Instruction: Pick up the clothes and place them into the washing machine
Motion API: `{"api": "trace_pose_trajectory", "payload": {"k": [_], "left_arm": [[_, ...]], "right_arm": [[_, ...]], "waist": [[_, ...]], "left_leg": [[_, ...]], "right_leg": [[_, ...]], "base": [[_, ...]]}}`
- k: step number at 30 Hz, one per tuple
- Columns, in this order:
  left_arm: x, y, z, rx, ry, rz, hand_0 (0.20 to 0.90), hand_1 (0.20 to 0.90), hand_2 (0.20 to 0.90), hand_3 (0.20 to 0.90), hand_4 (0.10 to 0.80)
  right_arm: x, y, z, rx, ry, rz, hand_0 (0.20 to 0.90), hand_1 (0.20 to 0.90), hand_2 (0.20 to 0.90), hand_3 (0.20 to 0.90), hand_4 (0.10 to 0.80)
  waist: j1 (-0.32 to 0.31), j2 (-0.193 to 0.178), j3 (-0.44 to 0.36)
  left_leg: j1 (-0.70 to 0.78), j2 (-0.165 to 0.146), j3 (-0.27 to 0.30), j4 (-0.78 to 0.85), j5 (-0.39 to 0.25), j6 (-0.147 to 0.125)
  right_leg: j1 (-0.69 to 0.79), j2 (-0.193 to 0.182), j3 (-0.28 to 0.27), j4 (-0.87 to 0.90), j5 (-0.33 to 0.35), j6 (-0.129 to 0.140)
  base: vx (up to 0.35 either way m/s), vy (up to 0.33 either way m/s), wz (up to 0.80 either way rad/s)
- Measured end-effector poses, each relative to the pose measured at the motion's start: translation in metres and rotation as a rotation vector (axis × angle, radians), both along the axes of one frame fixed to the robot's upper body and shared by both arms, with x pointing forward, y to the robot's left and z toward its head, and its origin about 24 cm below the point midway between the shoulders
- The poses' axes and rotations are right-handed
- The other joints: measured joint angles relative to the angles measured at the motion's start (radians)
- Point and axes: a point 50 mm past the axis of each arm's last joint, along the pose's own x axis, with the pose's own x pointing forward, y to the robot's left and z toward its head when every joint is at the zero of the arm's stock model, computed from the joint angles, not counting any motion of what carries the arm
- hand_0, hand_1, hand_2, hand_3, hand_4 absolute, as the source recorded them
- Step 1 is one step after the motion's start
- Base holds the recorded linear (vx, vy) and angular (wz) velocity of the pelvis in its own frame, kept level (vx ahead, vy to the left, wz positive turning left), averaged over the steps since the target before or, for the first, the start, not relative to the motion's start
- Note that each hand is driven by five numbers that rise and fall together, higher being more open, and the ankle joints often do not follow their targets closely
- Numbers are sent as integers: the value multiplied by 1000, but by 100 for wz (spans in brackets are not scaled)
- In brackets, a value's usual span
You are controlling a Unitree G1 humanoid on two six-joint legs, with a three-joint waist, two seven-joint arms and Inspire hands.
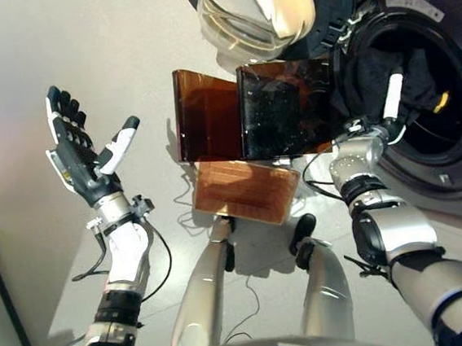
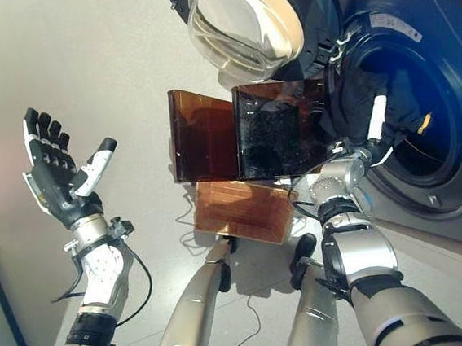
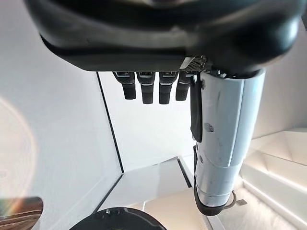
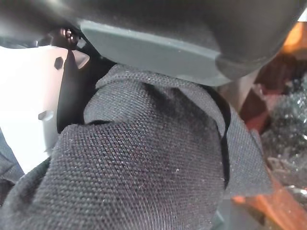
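The washing machine [image 1: 461, 179] stands at the right with its round door [image 1: 256, 11] swung open. Black clothes [image 1: 377, 73] hang in the drum's mouth. My right hand [image 1: 392, 97] is inside that mouth against the cloth, its white-covered thumb sticking straight up. In the right wrist view the black cloth [image 4: 144, 167] fills most of the middle and bottom beside the white thumb [image 4: 29, 96] and leaves the dark housing of the hand uncovered. My left hand [image 1: 78, 155] is raised at the left, far from the machine, open and holding nothing, its fingers [image 3: 153, 88] straight.
A brown see-through basket [image 1: 278, 107] sits on the floor right beside the machine's opening, under the door. A small yellow piece [image 1: 441, 102] shows deeper in the drum. Pale bare floor lies to the left.
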Motion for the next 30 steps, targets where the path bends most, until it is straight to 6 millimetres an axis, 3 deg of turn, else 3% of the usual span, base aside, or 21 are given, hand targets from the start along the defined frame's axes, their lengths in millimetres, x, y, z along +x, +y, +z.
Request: {"api": "trace_pose_trajectory", "payload": {"k": [7, 12, 17, 18, 19, 20, 23, 30], "left_arm": [[-7, -4, 22, 13, -116, -38, 900, 900, 900, 900, 800], [-11, 4, 29, 46, -152, -4, 900, 900, 900, 900, 800], [-18, 14, 27, 72, -148, 29, 900, 900, 900, 900, 800], [-20, 17, 25, 78, -138, 35, 900, 900, 900, 900, 800], [-21, 18, 24, 82, -133, 37, 900, 900, 900, 900, 800], [-22, 19, 23, 77, -127, 37, 900, 900, 900, 900, 800], [-22, 20, 22, 63, -122, 24, 900, 900, 900, 900, 800], [-16, 18, 30, 48, -152, -22, 900, 900, 900, 900, 800]], "right_arm": [[-7, -32, 13, 11, -11, -102, 200, 200, 200, 200, 300], [-17, -80, 74, -60, -107, -240, 200, 200, 200, 200, 300], [-41, -122, 148, -231, -155, -381, 200, 200, 200, 200, 300], [-50, -131, 170, -285, -183, -420, 200, 200, 200, 200, 300], [-49, -130, 168, -312, -162, -423, 477, 477, 477, 477, 498], [-48, -129, 168, -314, -145, -421, 900, 900, 900, 900, 800], [-48, -126, 182, -331, -170, -424, 900, 900, 900, 900, 800], [-48, -124, 186, -352, -174, -423, 900, 900, 900, 900, 800]], "waist": [[28, 52, -7], [52, 113, -11], [57, 119, -14], [58, 121, -16], [58, 122, -16], [52, 124, -18], [51, 127, -20], [49, 126, -19]], "left_leg": [[-2, -19, 13, -40, 23, 8], [-11, -40, 13, -59, 39, 13], [-23, -54, 13, -60, 45, 15], [-30, -58, 12, -59, 47, 15], [-34, -59, 12, -59, 48, 16], [-46, -67, 14, -61, 50, 18], [-66, -72, 22, -64, 56, 23], [-67, -71, 24, -65, 57, 26]], "right_leg": [[-31, -22, 10, 13, -3, 8], [-61, -43, 17, 46, -10, 17], [-89, -60, 26, 76, -19, 19], [-98, -65, 28, 79, -20, 19], [-102, -65, 29, 81, -20, 20], [-123, -70, 40, 88, -20, 20], [-153, -73, 53, 91, -16, 26], [-150, -68, 57, 74, -5, 33]], "base": [[11, 51, 5], [-7, 12, 8], [28, 26, 9], [45, 29, 5], [80, 53, 8], [60, 41, 5], [35, 27, 2], [19, 28, -4]]}}
